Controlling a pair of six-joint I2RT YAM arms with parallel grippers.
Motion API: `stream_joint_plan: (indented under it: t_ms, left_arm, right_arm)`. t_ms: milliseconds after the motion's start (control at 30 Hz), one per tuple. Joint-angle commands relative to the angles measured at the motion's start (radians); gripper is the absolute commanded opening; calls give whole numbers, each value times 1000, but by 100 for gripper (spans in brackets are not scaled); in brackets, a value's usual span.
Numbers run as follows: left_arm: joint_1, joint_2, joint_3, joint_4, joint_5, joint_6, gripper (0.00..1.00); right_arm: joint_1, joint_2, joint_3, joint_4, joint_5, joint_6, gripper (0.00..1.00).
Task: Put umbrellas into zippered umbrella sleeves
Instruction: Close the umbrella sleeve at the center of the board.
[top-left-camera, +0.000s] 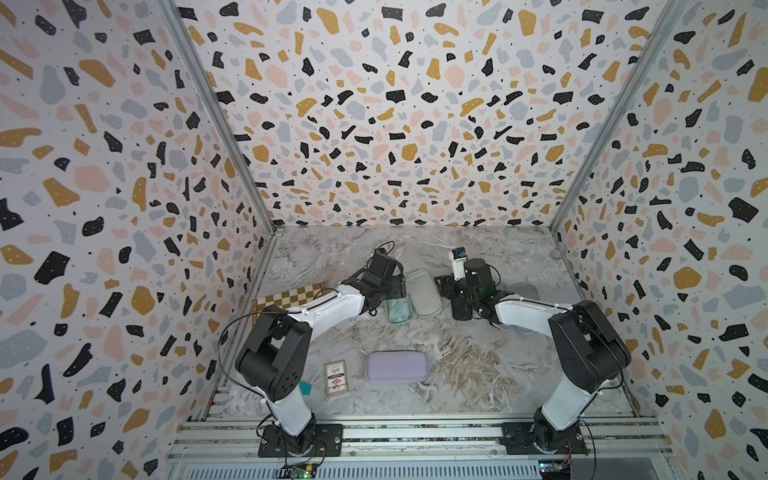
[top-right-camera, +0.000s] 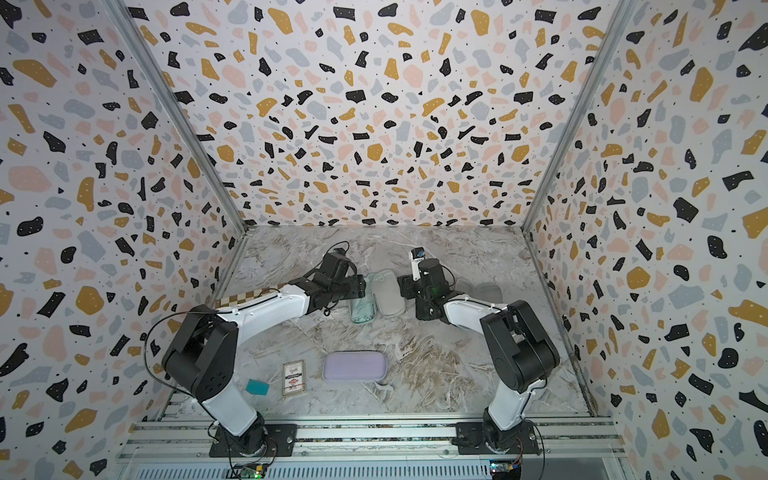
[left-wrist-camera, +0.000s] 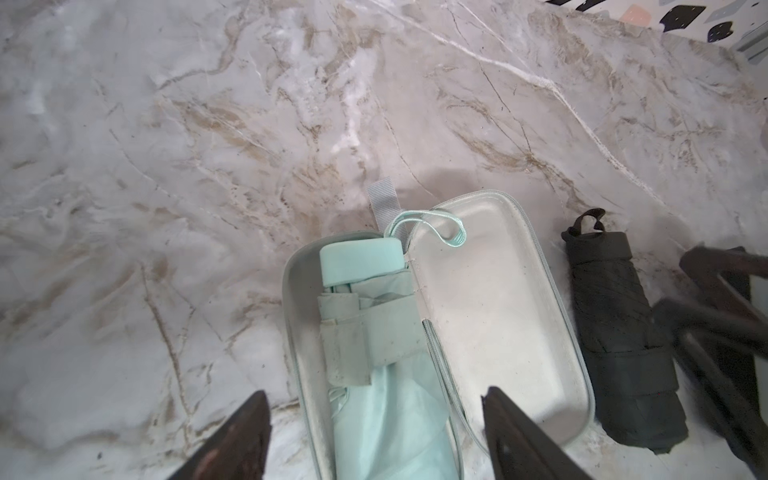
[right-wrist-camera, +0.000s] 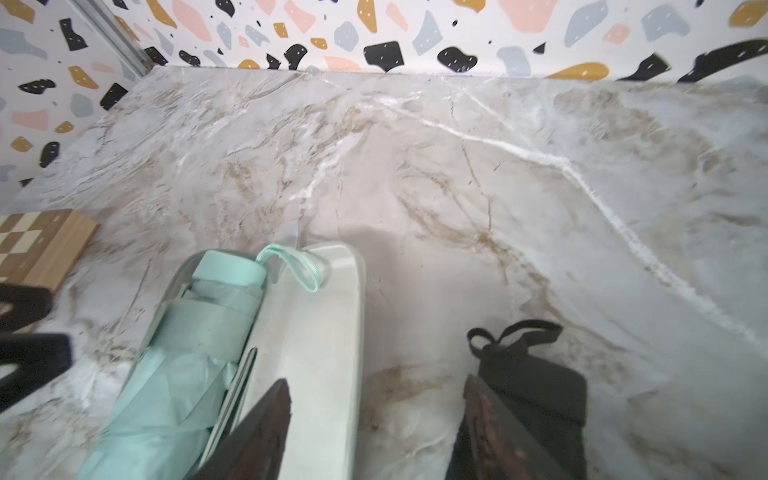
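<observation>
Nearest, at the middle of the marble table (top-left-camera: 457, 365), a lilac sleeve (top-left-camera: 397, 365) lies shut and flat, long side across. Just to its left is a card box (top-left-camera: 336, 377), and left of that a small teal item (top-right-camera: 257, 386).

Farther back, near the centre, a mint green sleeve (left-wrist-camera: 498, 311) lies open like a book, grey lining up. The mint green umbrella (left-wrist-camera: 374, 324) lies lengthwise in its left half, cap end toward the far side. Its wrist loop (left-wrist-camera: 440, 232) falls across the far end of the right half, which otherwise shows bare lining.

The left gripper (left-wrist-camera: 374, 395) hangs over this umbrella. Its fingers (left-wrist-camera: 249, 432) are released and spread wide, one on each side of the bundle, with no contact visible.

A black umbrella (left-wrist-camera: 619, 332) lies on the table just beside the right edge of the open sleeve, roughly parallel to it. The right gripper (right-wrist-camera: 376, 380) hangs above the gap between the two. Its fingers (right-wrist-camera: 490, 432) are parted, one over the bare half of the sleeve and one over the black umbrella, with bare table between them and nothing grasped.

At far left, partly hidden under the left arm, lies a checkered board (top-left-camera: 291, 297). Beyond the right arm, rounded grey shapes (top-right-camera: 486, 291) lie flat, mostly hidden.
</observation>
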Motion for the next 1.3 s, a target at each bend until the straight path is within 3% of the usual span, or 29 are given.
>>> stream_joint_plan:
  t_ms: [0,167,333,533,633,767,967,1267]
  left_arm:
    - [13,-44,-45,-23,88,56,76]
    - [17,-164,-176,34,33,69,77]
    - [48,-122,-189,57,37,57,74]
    - [62,-41,-171,85,65,63,68]
    - [66,11,-166,119,82,54,66]
    - [68,75,-143,125,99,52,65]
    - [72,89,-142,146,113,51,65]
    - [119,44,-189,161,160,56,64]
  right_arm:
    - [-17,45,73,-61,50,-25,63]
    - [-27,142,169,-110,92,-63,52]
    - [-29,225,255,-163,105,-97,46]
    - [-2,272,277,-168,36,-147,40]
    - [9,273,273,-173,-77,-163,39]
    - [39,221,222,-107,-162,-147,39]
    - [102,224,259,-133,-152,-147,40]
    - [158,272,290,-159,-121,-135,53]
